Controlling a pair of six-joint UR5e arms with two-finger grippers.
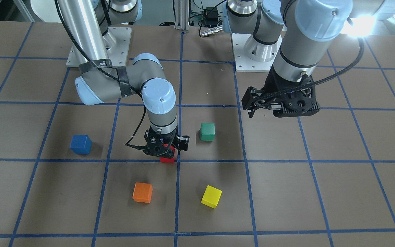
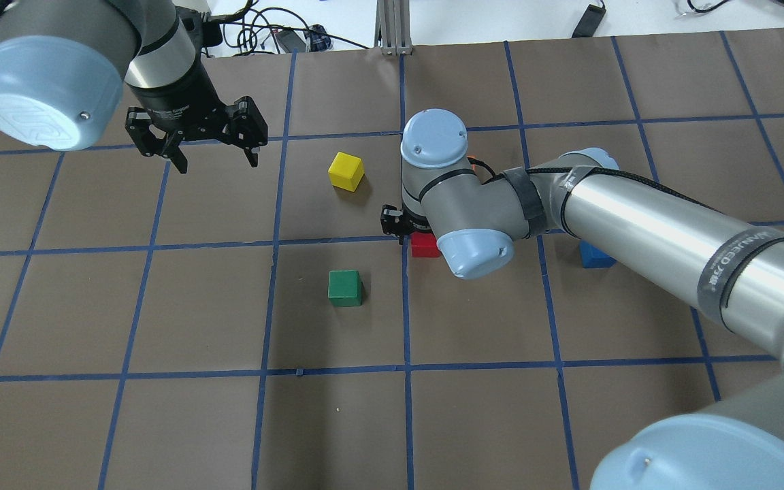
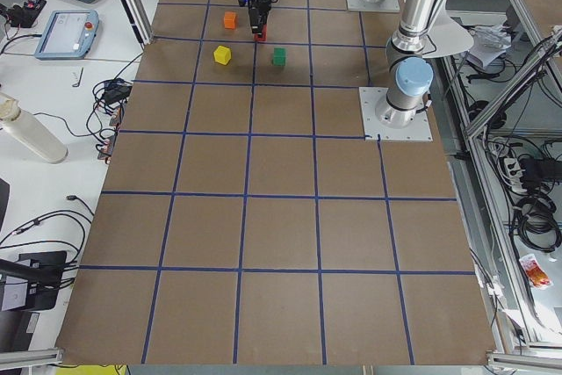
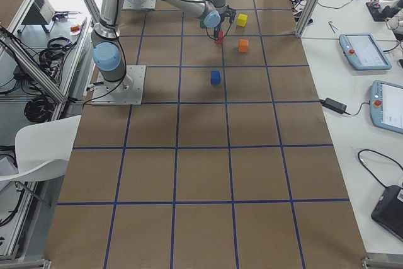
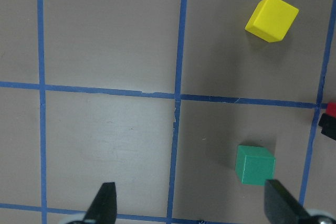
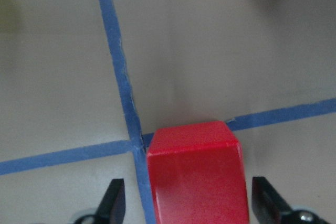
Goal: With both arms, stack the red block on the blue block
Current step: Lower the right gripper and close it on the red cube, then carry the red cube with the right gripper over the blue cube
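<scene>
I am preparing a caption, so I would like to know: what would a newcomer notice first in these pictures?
The right gripper is low over the table, its open fingers on either side of the red block. The left gripper hangs open, high and far off. The blue block sits untouched on the right arm's side.

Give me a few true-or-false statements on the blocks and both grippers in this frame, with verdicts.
1. The right gripper straddles the red block, with a gap showing on each side. True.
2. The red block sits on the blue block. False: the blue block stands alone on the table, apart from the red one.
3. The left gripper holds the green block. False: it hangs open and empty, and the green block lies on the table.
4. No gripper touches the orange block or the yellow block. True.
</scene>
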